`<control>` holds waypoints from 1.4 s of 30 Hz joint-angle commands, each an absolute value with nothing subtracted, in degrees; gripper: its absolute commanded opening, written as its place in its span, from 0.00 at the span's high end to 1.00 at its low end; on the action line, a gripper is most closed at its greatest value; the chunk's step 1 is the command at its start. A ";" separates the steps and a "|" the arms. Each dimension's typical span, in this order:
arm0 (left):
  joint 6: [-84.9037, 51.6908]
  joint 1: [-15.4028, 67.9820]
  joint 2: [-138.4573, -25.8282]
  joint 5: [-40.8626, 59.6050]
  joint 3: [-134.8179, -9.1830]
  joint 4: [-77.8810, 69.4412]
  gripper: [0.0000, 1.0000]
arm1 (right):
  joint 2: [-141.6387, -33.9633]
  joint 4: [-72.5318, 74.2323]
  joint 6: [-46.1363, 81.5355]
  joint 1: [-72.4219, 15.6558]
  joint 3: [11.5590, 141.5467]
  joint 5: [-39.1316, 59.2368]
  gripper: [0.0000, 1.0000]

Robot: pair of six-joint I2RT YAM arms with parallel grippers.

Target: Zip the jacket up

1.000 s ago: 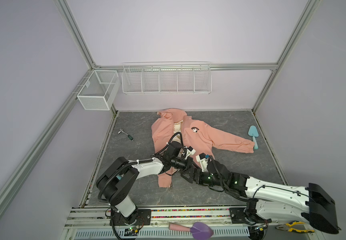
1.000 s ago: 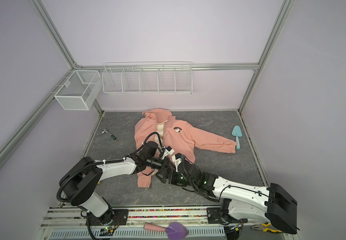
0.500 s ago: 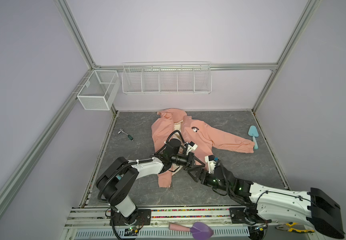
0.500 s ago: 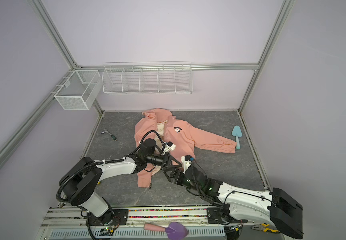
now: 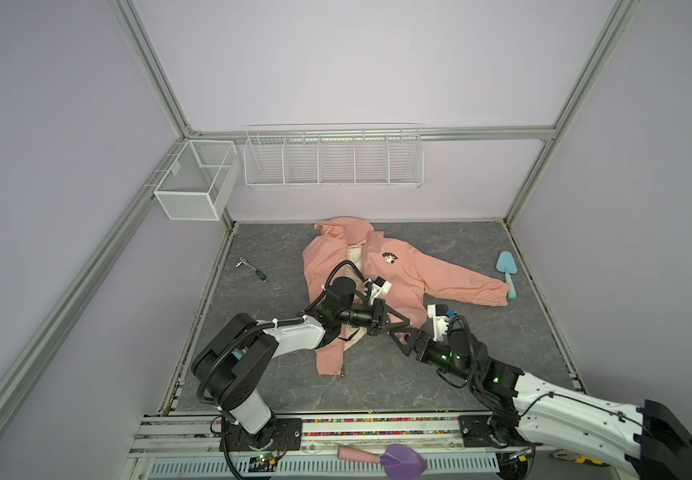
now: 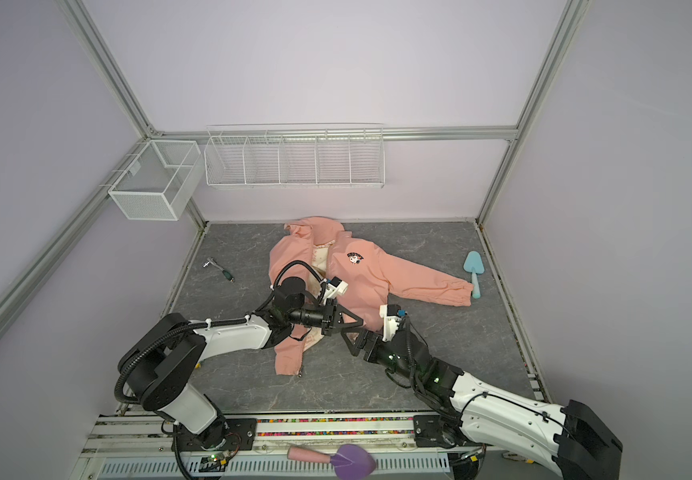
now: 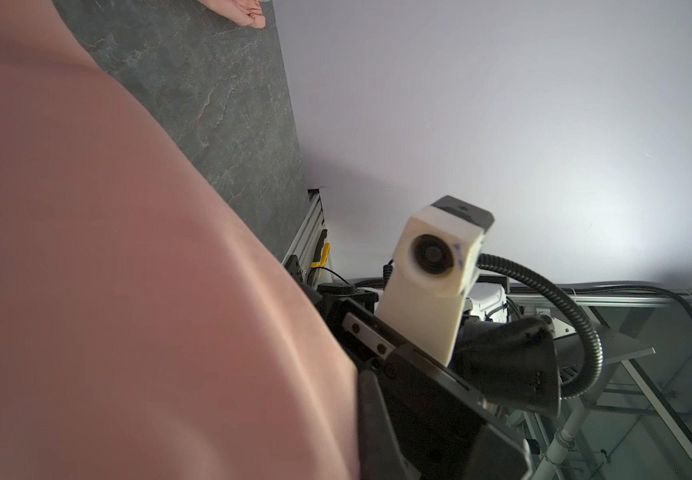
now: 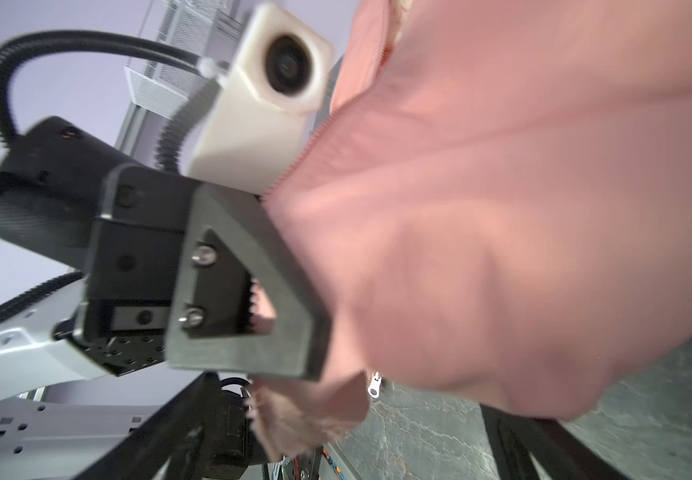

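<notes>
The salmon-pink jacket (image 5: pixel 412 272) (image 6: pixel 377 276) lies face up on the grey table, its zip open with cream lining showing below the hood. My left gripper (image 5: pixel 396 328) (image 6: pixel 350 326) is shut on the zip edge of the jacket's front panel near the hem and holds it a little off the table. In the right wrist view its finger (image 8: pixel 252 286) clamps the toothed edge. My right gripper (image 5: pixel 404 345) (image 6: pixel 354 343) (image 8: pixel 346 399) stands open just in front of it, with the hem corner hanging near its empty fingers and the white zipper pull (image 8: pixel 375 384) on the table beyond. Pink fabric (image 7: pixel 128 291) fills the left wrist view.
A small ratchet tool (image 5: pixel 252 269) lies at the table's left, a blue trowel (image 5: pixel 507 272) at the right by the sleeve cuff. Two white wire baskets (image 5: pixel 333 162) (image 5: pixel 194 183) hang on the walls. A purple scoop (image 5: pixel 390 456) rests on the front rail.
Both grippers have moved. The left one has drawn the jacket's front edge along with it, and the right arm has swung further right.
</notes>
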State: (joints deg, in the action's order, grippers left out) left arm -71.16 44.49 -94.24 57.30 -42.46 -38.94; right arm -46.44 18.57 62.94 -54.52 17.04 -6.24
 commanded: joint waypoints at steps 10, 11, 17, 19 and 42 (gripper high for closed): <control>-77.19 45.53 -97.30 60.50 -40.52 -49.04 1.00 | -45.47 22.69 63.50 -52.80 17.75 -5.04 0.22; -77.24 45.53 -97.21 60.56 -40.60 -49.01 1.00 | -45.73 22.60 63.59 -52.78 17.84 -4.84 0.25; -76.83 45.44 -96.34 60.17 -39.61 -49.05 1.00 | -41.36 18.52 64.42 -51.62 15.92 -7.16 0.22; -76.47 45.26 -95.90 59.61 -38.99 -49.04 1.00 | -38.74 14.15 64.38 -50.28 16.56 -7.43 0.15; -77.07 44.51 -95.41 59.15 -37.53 -52.11 1.00 | -44.89 2.05 73.75 -32.96 14.99 -0.84 0.16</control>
State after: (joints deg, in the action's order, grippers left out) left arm -76.09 44.88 -96.40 58.74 -38.02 -49.41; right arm -42.46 -2.59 72.27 -34.28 14.79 -3.36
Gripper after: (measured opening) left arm 0.047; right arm 0.848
